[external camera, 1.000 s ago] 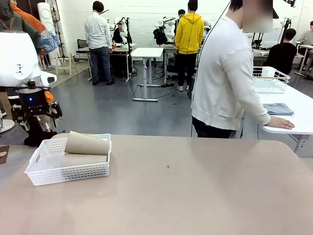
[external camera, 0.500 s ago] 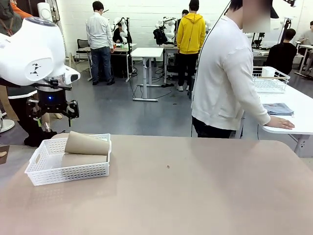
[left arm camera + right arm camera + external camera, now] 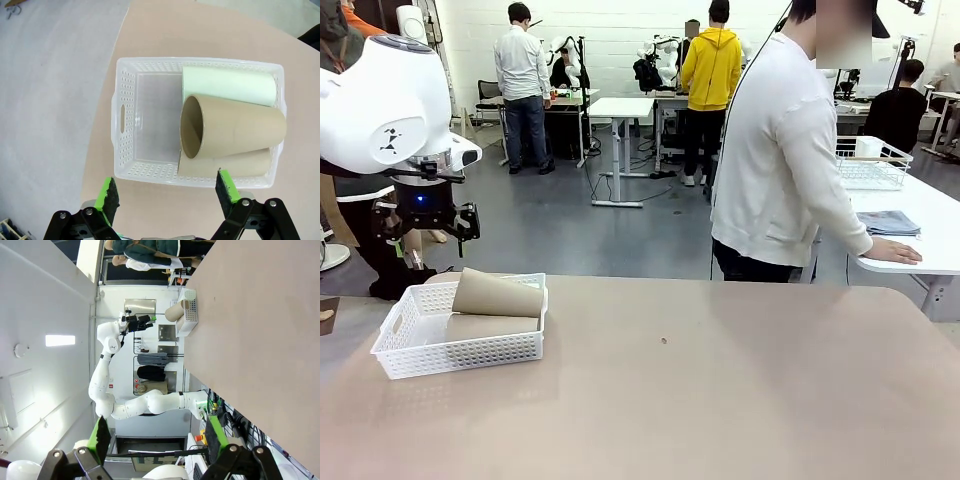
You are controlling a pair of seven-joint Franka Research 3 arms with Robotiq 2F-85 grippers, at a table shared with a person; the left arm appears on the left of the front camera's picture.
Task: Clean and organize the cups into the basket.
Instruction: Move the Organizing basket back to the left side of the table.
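Front view: the left gripper [image 3: 420, 228] hangs above and behind the white basket [image 3: 395, 350], jaws spread and empty. Tan cups [image 3: 498, 294] lie stacked on their sides inside, probably because they are too tall to stand.

Left wrist view: directly beyond the spread jaws, the basket [image 3: 122, 112] holds a mint cup [image 3: 230, 85] and two tan cups [image 3: 235, 131].

Right wrist view: the right gripper [image 3: 156, 436] is spread and empty, the basket [image 3: 190, 317] far beyond it.
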